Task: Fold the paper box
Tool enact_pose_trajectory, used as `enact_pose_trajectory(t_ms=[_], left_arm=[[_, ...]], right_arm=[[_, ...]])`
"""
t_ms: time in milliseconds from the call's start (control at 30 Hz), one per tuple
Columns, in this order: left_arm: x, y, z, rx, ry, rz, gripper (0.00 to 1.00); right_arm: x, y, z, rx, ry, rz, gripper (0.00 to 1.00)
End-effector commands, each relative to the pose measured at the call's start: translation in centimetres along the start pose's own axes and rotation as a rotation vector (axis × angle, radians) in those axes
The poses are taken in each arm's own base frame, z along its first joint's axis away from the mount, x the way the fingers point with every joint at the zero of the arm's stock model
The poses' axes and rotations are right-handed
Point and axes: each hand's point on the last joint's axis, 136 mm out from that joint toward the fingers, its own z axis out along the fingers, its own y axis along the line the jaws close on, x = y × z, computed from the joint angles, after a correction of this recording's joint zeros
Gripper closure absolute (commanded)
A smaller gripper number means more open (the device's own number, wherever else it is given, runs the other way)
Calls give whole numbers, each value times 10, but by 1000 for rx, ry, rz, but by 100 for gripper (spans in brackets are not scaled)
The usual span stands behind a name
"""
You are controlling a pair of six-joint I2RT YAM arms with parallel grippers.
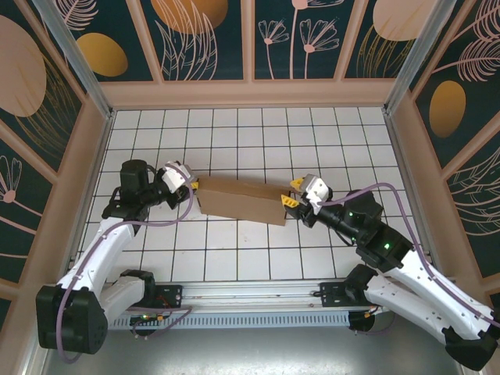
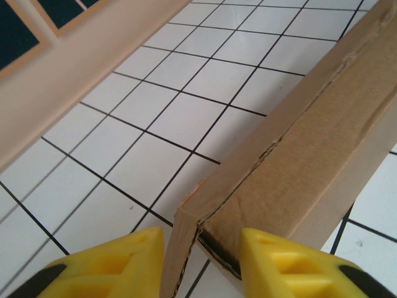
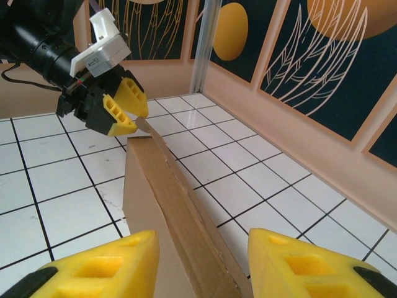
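The paper box (image 1: 238,199), plain brown cardboard, lies across the middle of the tiled floor between both arms, raised on its long edge. My left gripper (image 1: 191,187) is at its left end. In the left wrist view the yellow fingers (image 2: 99,264) are on either side of the end corner and its loose flap (image 2: 180,248), but the gripper (image 2: 203,261) is not yet shut on the box. My right gripper (image 1: 291,193) straddles the right end. In the right wrist view the gripper (image 3: 201,264) is open around the box (image 3: 161,198) across its thickness, and the left gripper (image 3: 127,105) sits at the far end.
White tiled floor (image 1: 234,250) is ringed by low peach walls (image 1: 250,94) with dark patterned panels above. Purple cables (image 1: 168,219) loop from both arms close to the box. A rail (image 1: 250,293) runs along the near edge between the arm bases.
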Motion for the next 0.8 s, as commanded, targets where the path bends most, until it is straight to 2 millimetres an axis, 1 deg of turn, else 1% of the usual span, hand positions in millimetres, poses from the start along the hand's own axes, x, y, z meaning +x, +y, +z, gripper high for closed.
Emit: enact_pose_trajectory(t_ms=[0,133,200,300,400,433,500,600,700,767], left_arm=[[-14,7,-5,3,-33,47,72],[-5,8,-6,-11,0,48,73],[-5,9,-6,-20,-8,47,75],[-5,9,-4,-12,-9,41,83],[-2,9,-2,-11,-4,37,87],[-2,10,-2,-15,-5,33,86],[0,10,-1,-14,-5,24,88],[2,9,-1,-19,-1,23,92],[-2,10,-2,-23,-12,26,100],[-2,12,-3,-35,-5,29,100]], right_arm=[[-7,0,-3,6,-39,-27,58],[-7,-4,-3,28,-34,-32,59],[-7,-4,-2,30,-33,-32,59],[-7,-6,-1,34,-25,-29,59],[-10,-9,1,45,-15,-37,60],[-11,-10,2,48,-12,-42,60],[-11,-13,4,60,-7,-51,60],[-12,-18,8,74,10,-63,60],[-13,-25,12,75,31,-79,63],[-9,-29,16,62,55,-104,63]])
